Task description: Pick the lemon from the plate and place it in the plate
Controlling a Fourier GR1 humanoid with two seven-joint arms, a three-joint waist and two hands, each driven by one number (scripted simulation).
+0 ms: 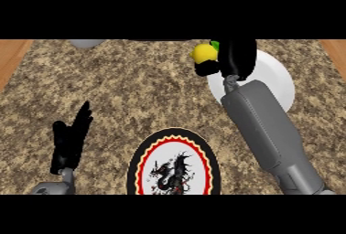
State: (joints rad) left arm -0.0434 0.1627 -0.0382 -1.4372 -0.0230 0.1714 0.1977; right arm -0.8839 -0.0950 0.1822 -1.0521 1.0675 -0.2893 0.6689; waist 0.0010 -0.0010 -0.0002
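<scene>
Speckled granite counter (101, 82) carries the dragon-patterned plate (138, 171) nearest the robot, the likely drop spot; the left hand (71, 137) rests to that plate's left, fingers straight and empty. Beyond and to the right of it, the right hand (229, 61) curls around the lemon (201, 52) at the white plate's (280, 80) left rim, apparently to carry it off.

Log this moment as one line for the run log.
right hand: shut on lemon | near white plate | dragon plate: no lemon | left hand: open, resting
</scene>
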